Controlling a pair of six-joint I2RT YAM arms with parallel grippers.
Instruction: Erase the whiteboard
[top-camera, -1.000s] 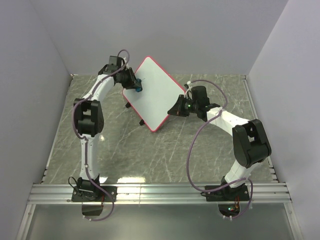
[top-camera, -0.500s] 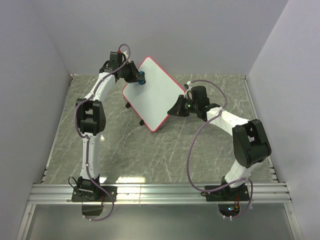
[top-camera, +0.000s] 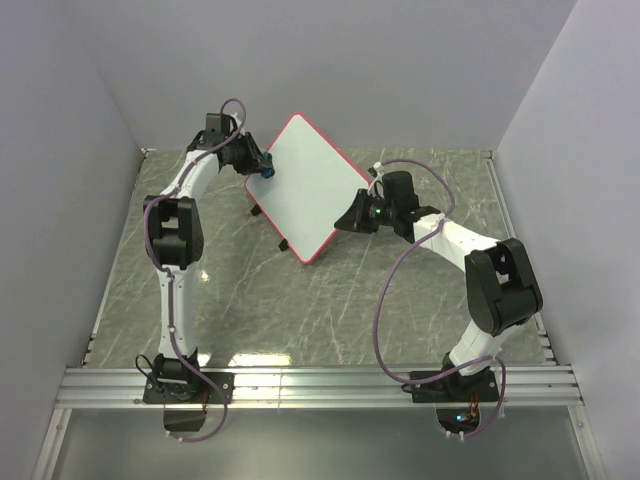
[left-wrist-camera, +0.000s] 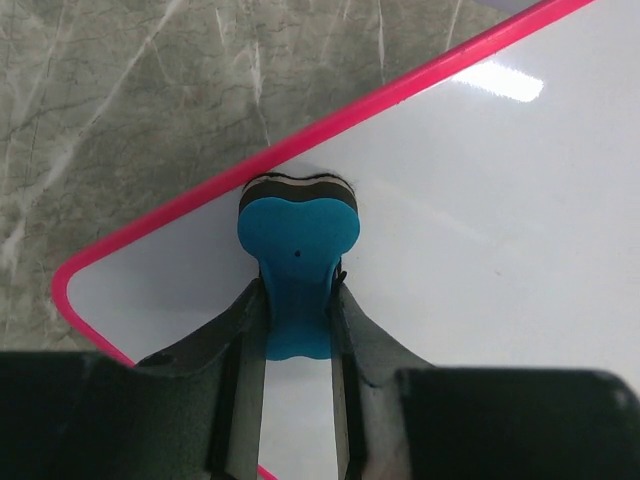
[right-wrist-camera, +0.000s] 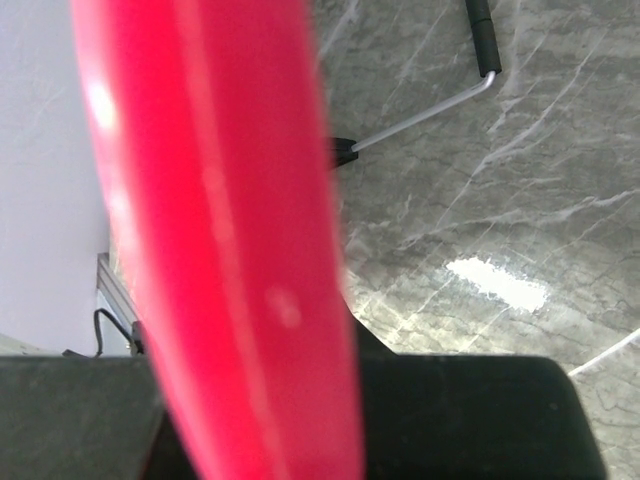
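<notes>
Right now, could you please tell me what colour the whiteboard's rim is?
Pink-red rim, clearest in the left wrist view.

left hand (left-wrist-camera: 297, 297), right hand (top-camera: 349, 221) closed

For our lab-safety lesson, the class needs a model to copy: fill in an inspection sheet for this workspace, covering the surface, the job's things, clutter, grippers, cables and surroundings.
Surface: grey marbled table, glossy, showing light reflections.
Job's things: whiteboard tilted up, pink rim, no marks visible; blue eraser against its face, close to the rim.
Clutter: nothing seen.
Grippers: left gripper shut on the blue eraser; right gripper shut on the whiteboard's edge.
Cables: purple cables loop along both arms, off the whiteboard.
Surroundings: plain pale walls; metal rail at the near edge.
</notes>
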